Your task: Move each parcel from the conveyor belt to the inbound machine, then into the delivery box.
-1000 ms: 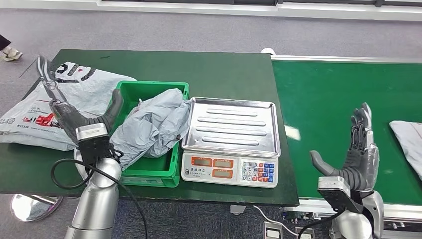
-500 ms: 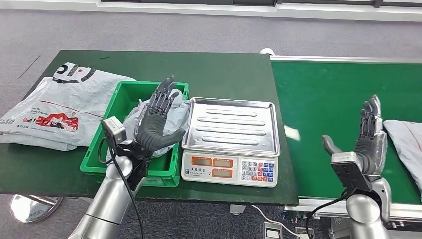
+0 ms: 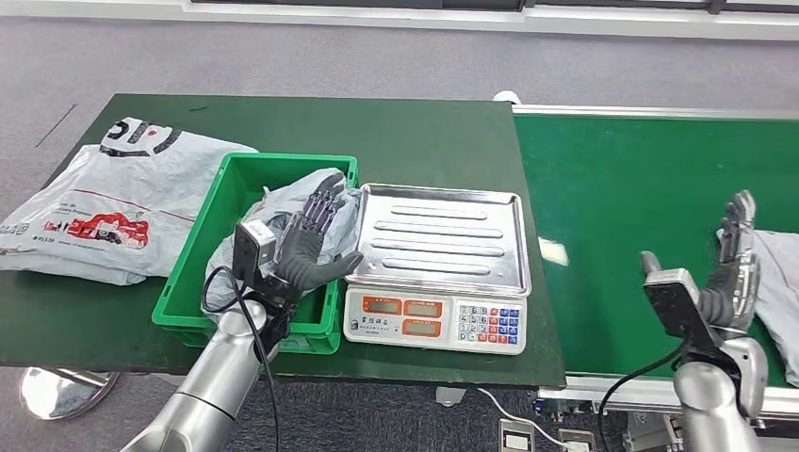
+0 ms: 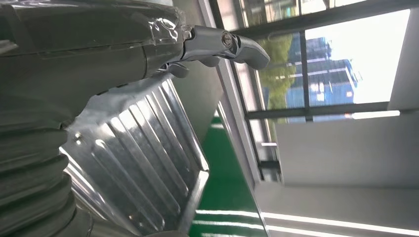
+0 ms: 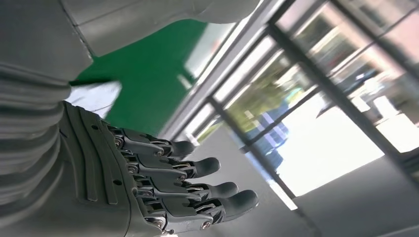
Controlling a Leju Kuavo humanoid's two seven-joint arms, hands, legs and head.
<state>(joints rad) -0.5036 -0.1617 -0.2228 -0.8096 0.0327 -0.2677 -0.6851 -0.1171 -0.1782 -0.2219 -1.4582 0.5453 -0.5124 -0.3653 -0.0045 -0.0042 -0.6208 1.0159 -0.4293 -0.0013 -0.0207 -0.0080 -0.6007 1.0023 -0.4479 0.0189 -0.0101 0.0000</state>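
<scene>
Conveyor belt [image 3: 650, 179]: you see a grey parcel [image 3: 777, 273] at its right edge.
Green box [image 3: 212, 282]: near the desk's front edge, holding another grey parcel [image 3: 283, 212].
Left hand [image 3: 311, 245]: fingers apart, empty, over that box.
Right hand [image 3: 730, 273]: fingers spread, empty, beside the belt parcel.

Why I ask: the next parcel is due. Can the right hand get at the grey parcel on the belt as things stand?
Probably yes. The right hand is open and empty, held upright right beside the grey parcel at the conveyor belt's right edge, with nothing between them. Part of the parcel runs out of frame.
</scene>
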